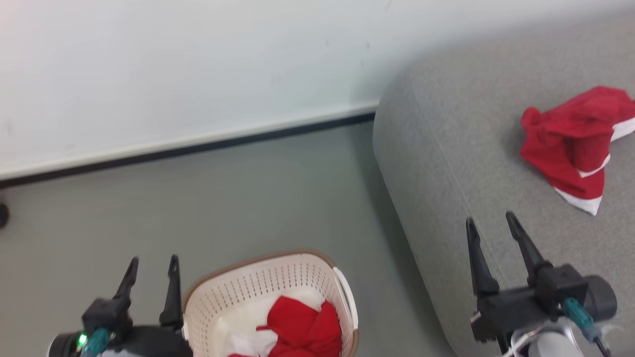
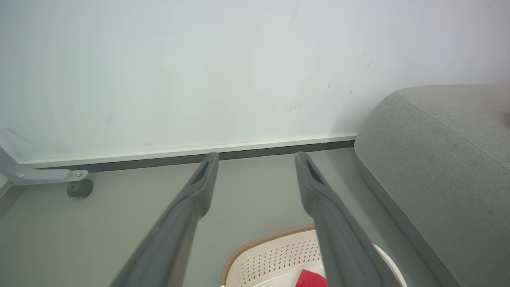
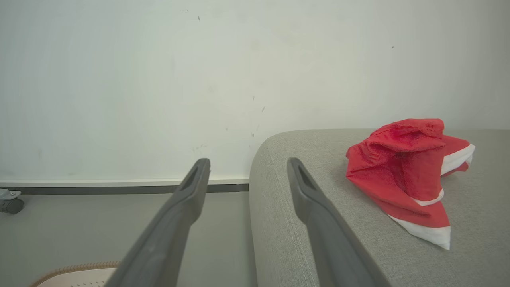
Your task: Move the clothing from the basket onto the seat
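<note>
You have both jaws wide and empty: left gripper point(image 1: 154, 259) beside the basket point(image 1: 258, 260) rim, right gripper point(image 1: 489, 218) over the sofa point(image 1: 446, 163) edge, bare floor point(image 1: 297, 188) between.

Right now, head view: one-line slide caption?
Left gripper and right gripper open, empty; one red garment on the sofa, more clothing in the basket.

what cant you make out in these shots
- Basket: head view's bottom edge cuts it, so how much clothing remains is unknown.
- Garment on the seat: crumpled, clipped by head view's right edge; lettering unseen.
- Left wrist view: a finger covers part of the basket.
</note>
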You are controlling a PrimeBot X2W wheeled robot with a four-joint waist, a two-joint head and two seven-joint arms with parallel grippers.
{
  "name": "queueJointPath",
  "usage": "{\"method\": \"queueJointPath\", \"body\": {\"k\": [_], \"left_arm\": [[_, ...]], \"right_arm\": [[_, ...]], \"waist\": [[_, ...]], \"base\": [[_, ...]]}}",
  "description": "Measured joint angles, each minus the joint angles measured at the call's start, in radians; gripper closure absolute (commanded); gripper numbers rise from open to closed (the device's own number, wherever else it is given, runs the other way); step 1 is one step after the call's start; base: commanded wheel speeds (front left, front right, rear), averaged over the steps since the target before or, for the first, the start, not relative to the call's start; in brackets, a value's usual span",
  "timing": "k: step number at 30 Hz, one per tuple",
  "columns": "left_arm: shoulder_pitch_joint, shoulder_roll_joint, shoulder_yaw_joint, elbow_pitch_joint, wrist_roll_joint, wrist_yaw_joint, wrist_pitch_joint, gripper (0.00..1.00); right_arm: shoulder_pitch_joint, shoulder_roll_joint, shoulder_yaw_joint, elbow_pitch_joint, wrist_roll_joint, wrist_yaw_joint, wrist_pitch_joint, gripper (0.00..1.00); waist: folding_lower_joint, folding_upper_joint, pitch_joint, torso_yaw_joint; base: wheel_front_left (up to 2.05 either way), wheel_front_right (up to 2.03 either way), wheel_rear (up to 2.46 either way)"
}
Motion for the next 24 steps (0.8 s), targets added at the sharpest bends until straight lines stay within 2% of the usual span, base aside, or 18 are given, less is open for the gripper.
{"method": "queueJointPath", "body": {"k": [13,24], "left_arm": [[0.187,-0.002,0.047,-0.147,0.000,0.027,0.000,0.00],[0.227,-0.001,0.052,-0.239,0.004,0.035,0.000,0.00]], "right_arm": [[0.141,-0.032,-0.008,-0.067,0.009,0.004,0.000,0.00],[0.170,-0.052,-0.024,-0.118,0.016,0.007,0.000,0.00]], "waist": [[0.0000,0.0000,-0.161,0.020],[0.0001,0.0002,-0.170,0.041]], "base": [[0.00,0.00,0.00],[0.00,0.00,0.00]]}}
